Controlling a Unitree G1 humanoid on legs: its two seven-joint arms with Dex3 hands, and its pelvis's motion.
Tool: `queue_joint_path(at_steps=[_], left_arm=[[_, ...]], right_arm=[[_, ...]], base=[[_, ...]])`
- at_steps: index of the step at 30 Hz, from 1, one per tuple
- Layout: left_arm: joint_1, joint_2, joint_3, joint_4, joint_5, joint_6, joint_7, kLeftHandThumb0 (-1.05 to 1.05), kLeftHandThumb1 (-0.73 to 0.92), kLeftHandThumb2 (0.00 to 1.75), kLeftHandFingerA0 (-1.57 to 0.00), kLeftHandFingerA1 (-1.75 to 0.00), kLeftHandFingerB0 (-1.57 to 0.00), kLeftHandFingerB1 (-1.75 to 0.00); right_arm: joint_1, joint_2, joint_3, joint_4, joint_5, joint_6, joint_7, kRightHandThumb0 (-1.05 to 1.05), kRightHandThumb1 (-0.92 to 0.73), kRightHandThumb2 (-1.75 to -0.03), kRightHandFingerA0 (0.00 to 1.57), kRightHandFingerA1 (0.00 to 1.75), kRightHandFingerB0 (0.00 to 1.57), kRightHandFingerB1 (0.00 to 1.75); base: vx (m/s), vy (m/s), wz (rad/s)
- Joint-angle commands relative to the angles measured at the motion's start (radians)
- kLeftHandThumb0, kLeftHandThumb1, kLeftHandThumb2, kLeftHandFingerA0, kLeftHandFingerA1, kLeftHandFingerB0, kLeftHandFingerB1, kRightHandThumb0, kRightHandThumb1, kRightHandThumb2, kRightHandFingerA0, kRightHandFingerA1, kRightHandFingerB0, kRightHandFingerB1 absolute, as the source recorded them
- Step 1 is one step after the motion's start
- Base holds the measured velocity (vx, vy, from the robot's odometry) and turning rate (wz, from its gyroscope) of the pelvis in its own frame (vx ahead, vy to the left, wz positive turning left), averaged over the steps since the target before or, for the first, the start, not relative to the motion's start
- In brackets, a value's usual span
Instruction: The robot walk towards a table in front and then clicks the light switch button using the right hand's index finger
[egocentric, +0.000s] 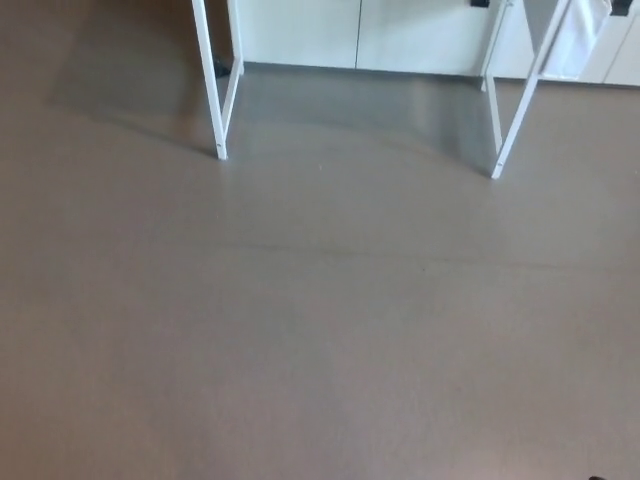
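Neither robot hand appears in the head view, so their state cannot be told. Brown-grey smooth floor (320, 330) fills most of it; white metal table legs (212, 90) stand at the top before pale cabinet fronts (350, 30). Light switch button unseen.

The desk (213, 90) is cut off by the top edge; only its white legs show.

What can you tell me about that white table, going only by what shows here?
Only the table's legs show; its top is cut off by the upper edge. They are thin white bars, metal by the look, in two side frames: one at left, one at right. The front legs slant and end on the grey-brown floor, before pale cabinet fronts. A white sheet hangs at the right frame.
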Motion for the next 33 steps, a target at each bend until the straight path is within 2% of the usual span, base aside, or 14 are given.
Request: queue_joint_path(at_steps=[1, 9, 10, 11, 12, 14, 15, 23, 24, 28, 31, 32, 33], left_arm=[[-0.002, -0.002, 0.002, -0.006, -0.011, 0.009, 0.004, -0.33, 0.81, 0.64, -0.38, -0.44, -0.16, -0.32], [0.013, -0.001, -0.005, -0.026, -0.005, -0.005, -0.008, -0.36, 0.83, 0.65, -0.37, -0.44, -0.14, -0.32], [0.014, 0.001, -0.006, -0.029, -0.001, -0.002, -0.002, -0.29, 0.6, 1.02, -0.31, -0.58, -0.04, -0.46], [0.016, 0.001, -0.008, -0.032, 0.004, -0.003, 0.003, -0.35, 0.8, 0.64, -0.39, -0.45, -0.16, -0.33], [0.017, 0.0, -0.007, -0.033, 0.003, -0.002, 0.005, -0.29, 0.59, 1.01, -0.32, -0.59, -0.05, -0.47], [0.016, -0.001, -0.003, -0.034, -0.005, 0.009, 0.006, -0.29, 0.6, 1.01, -0.32, -0.58, -0.05, -0.46], [0.012, -0.001, -0.001, -0.02, -0.008, 0.001, -0.001, -0.34, 0.82, 0.65, -0.39, -0.44, -0.17, -0.32], [0.006, 0.004, -0.005, 0.003, 0.001, -0.015, -0.004, -0.32, 0.83, 0.64, -0.38, -0.44, -0.16, -0.32], [0.007, 0.003, -0.002, -0.005, -0.005, 0.004, 0.003, -0.27, 0.58, 1.0, -0.31, -0.58, -0.05, -0.46], [0.014, 0.001, -0.009, -0.013, 0.003, 0.006, 0.009, -0.28, 0.6, 1.02, -0.32, -0.58, -0.05, -0.46], [0.008, 0.007, -0.011, 0.011, 0.011, -0.02, 0.001, -0.28, 0.59, 1.0, -0.32, -0.58, -0.04, -0.46], [0.01, 0.008, -0.013, 0.004, 0.005, -0.018, -0.007, -0.32, 0.81, 0.64, -0.38, -0.44, -0.15, -0.32], [0.013, 0.006, -0.013, -0.01, 0.004, -0.008, -0.001, -0.27, 0.6, 1.01, -0.3, -0.58, -0.04, -0.46]], right_arm=[[-0.011, -0.022, -0.002, 0.008, -0.009, -0.02, -0.004, -0.17, -0.41, -0.9, 0.3, 0.61, 0.2, 0.55], [-0.001, -0.035, 0.023, 0.008, -0.032, -0.043, -0.007, -0.19, -0.43, -0.9, 0.32, 0.61, 0.2, 0.54], [-0.005, -0.036, 0.025, 0.013, -0.032, -0.041, -0.008, -0.18, -0.42, -0.9, 0.33, 0.62, 0.2, 0.54], [-0.006, -0.036, 0.025, 0.012, -0.029, -0.039, -0.006, -0.18, -0.42, -0.9, 0.32, 0.62, 0.2, 0.54], [-0.007, -0.037, 0.026, 0.013, -0.027, -0.037, -0.004, -0.18, -0.43, -0.9, 0.32, 0.61, 0.19, 0.54], [-0.007, -0.038, 0.027, 0.016, -0.027, -0.041, -0.001, -0.19, -0.42, -0.9, 0.32, 0.62, 0.19, 0.54], [-0.005, -0.038, 0.028, 0.013, -0.027, -0.039, -0.001, -0.19, -0.42, -0.9, 0.33, 0.62, 0.19, 0.54], [-0.003, -0.044, 0.034, 0.021, -0.039, -0.051, -0.004, -0.18, -0.43, -0.9, 0.33, 0.62, 0.21, 0.55], [0.003, -0.041, 0.034, 0.013, -0.035, -0.045, -0.004, -0.17, -0.43, -0.9, 0.33, 0.62, 0.21, 0.55], [0.01, -0.041, 0.03, 0.01, -0.026, -0.041, 0.005, -0.19, -0.43, -0.9, 0.33, 0.62, 0.2, 0.55], [0.009, -0.042, 0.031, 0.007, -0.024, -0.035, 0.011, -0.19, -0.43, -0.91, 0.32, 0.62, 0.18, 0.54], [0.005, -0.045, 0.036, 0.016, -0.036, -0.048, 0.007, -0.2, -0.43, -0.91, 0.34, 0.62, 0.18, 0.54], [0.005, -0.045, 0.035, 0.017, -0.035, -0.05, 0.009, -0.19, -0.43, -0.91, 0.33, 0.62, 0.18, 0.54]], base=[[0.12, -0.159, 0.12], [0.27, -0.191, 0.16], [0.22, -0.019, -0.01], [0.23, 0.013, -0.05], [0.21, 0.035, -0.1], [0.22, 0.079, -0.18], [0.23, 0.136, -0.23], [0.43, 0.196, -0.17], [0.3, 0.122, 0.03], [0.29, 0.069, 0.09], [0.27, -0.029, 0.14], [0.38, -0.086, 0.23], [0.34, -0.147, 0.24]])
